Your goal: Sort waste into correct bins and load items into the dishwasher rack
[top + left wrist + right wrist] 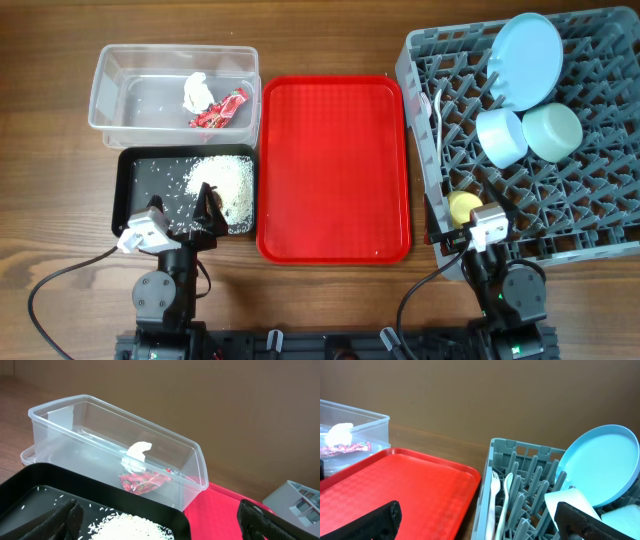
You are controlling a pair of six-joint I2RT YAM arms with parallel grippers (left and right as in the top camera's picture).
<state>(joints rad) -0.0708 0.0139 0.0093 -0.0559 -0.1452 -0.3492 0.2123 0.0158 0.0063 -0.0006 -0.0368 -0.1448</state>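
Guessing the rice (pixel 225 180) heaped in the black tray (pixel 140 185) at 9 o'clock was the risk: left fingers (pixel 60 517), spread apart over its rim, could've bumped it and scattered grains across the counter (pixel 60 200). Right fingers (pixel 375 520) apart too.

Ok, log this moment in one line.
clear tub: red wrapper, tissue | black tray: rice | rack: plate, blue bowl, green bowl, cup, cutlery | left gripper: open | right gripper: open

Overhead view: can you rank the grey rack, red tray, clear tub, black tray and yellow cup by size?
1. grey rack
2. red tray
3. clear tub and black tray, too alike to rank
4. yellow cup
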